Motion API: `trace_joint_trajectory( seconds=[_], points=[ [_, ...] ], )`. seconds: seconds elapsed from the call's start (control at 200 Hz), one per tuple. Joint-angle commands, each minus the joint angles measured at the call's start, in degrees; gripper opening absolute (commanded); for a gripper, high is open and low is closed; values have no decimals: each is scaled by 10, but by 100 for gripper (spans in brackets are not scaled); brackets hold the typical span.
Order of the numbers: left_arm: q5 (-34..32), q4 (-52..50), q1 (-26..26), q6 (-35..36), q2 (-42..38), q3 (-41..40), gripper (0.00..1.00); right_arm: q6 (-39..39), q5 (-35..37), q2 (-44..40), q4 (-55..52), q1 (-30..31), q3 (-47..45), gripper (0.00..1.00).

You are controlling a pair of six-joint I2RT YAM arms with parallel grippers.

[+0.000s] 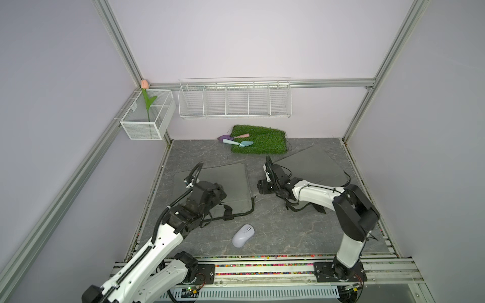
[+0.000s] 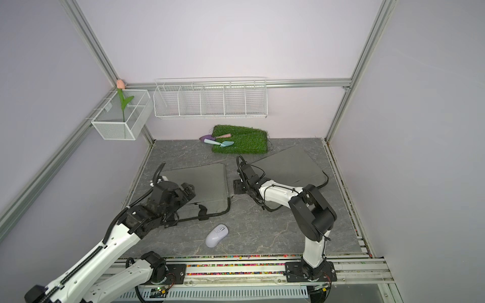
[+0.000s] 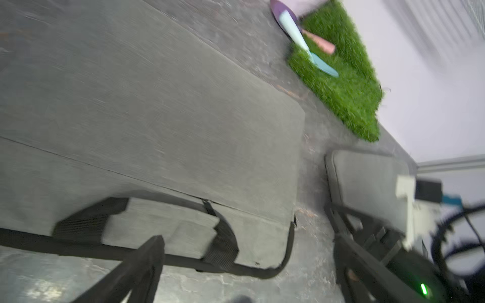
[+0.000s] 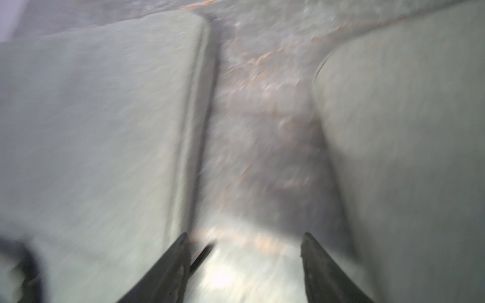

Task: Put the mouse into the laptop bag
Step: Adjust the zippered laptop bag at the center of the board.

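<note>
Lilac-white plastic, the mouse lay in both top views near the table's front edge. Its long axis slanted back-right, frontward of left gripper and right gripper, neither clearly nearer. Left wrist view: jaws wide, empty, over the laptop bag's strapped edge. Right wrist view: jaws parted, empty, over the gap between that bag and a second bag

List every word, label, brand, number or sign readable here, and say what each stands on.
No text can be read in any view.
Mouse: dark marks by the wheel, too small to read.
Tag on the mesh basket: too small to read.
Left bag and right bag: no print shows.
</note>
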Motion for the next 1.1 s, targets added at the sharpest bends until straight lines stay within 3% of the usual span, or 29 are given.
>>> trace_joint_trajectory(
  seconds=[0.0,0.12,0.265,0.45,0.71,0.9,1.0,1.095],
  points=[
    [72,-35,94,49,-48,-41,100,80,-17,-66,30,53,-65,76],
    [117,-31,163,72,-52,-53,100,179,-33,-70,125,94,-131,81],
    [140,-35,178,80,-22,-51,99,253,-78,-22,221,103,-145,75],
    [134,-24,179,75,-30,-67,99,263,-75,13,241,114,-128,71],
    [138,-9,181,71,-37,-73,100,257,-81,38,223,116,-102,45],
    [146,-1,181,69,-20,-74,100,250,-79,33,200,116,-102,33],
    [146,1,182,65,-22,-74,100,248,-84,39,195,117,-81,33],
    [150,3,182,64,-26,-74,100,247,-83,38,194,117,-82,39]
  ],
)
